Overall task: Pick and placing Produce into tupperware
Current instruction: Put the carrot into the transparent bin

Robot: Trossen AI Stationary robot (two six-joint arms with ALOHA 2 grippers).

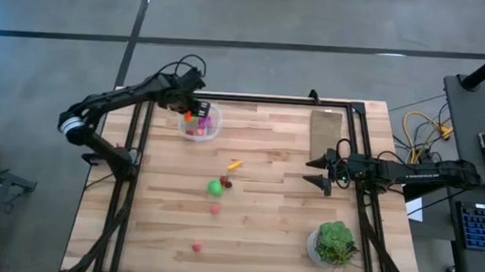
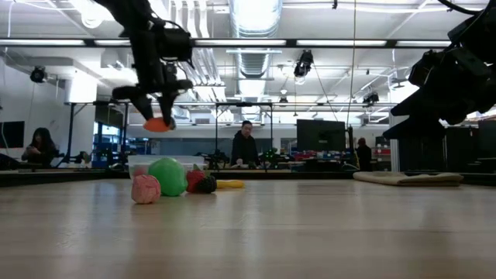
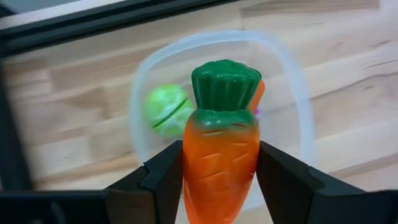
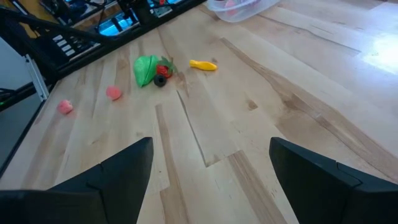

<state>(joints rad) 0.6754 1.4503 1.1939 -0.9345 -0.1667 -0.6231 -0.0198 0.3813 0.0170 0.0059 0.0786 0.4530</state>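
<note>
high view: left gripper [image 1: 190,109] at 11 o'clock grasps the orange carrot [image 1: 188,115] over the clear tupperware [image 1: 201,122]; right gripper [image 1: 322,170] waits at 3 o'clock.
low view: green ball [image 2: 167,176] sits on the table [image 2: 310,232].
left wrist view: fingers [image 3: 163,180] clench the carrot.
right wrist view: fingers [image 4: 115,171] spread.

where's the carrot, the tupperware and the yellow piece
carrot [image 3: 221,168], left wrist view, on its orange body
tupperware [image 3: 292,74], left wrist view, on its clear rim
yellow piece [image 4: 203,65], right wrist view, on its middle
</note>
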